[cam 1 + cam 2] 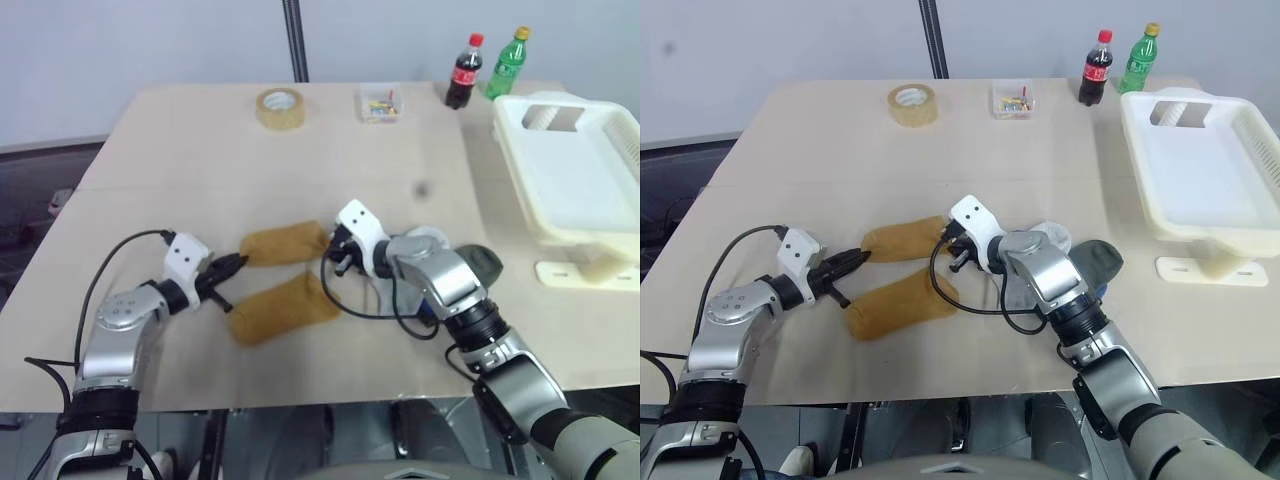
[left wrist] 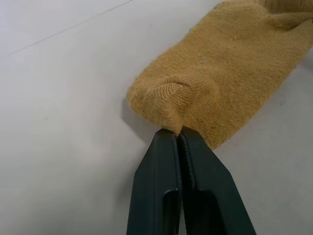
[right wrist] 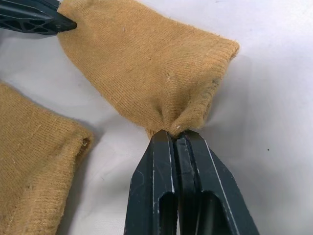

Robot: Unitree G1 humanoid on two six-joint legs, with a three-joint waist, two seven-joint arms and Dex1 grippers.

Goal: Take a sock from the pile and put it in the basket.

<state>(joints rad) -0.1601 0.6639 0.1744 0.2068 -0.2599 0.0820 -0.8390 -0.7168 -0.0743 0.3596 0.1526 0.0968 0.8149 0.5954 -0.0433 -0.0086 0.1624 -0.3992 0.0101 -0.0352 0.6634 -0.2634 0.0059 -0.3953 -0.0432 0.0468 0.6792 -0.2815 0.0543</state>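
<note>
We see the left gripper (image 2: 177,131) clamped on one end of the mustard sock (image 1: 285,243), and the right gripper (image 3: 174,133) pinching the opposite end, so the sock lies stretched between the 2 on the table (image 1: 200,150). A second mustard sock (image 1: 282,308) lies just beside it, nearer the robot. The cream basket (image 1: 575,180) sits well apart at the right, 2 bottles (image 1: 464,72) behind it.
</note>
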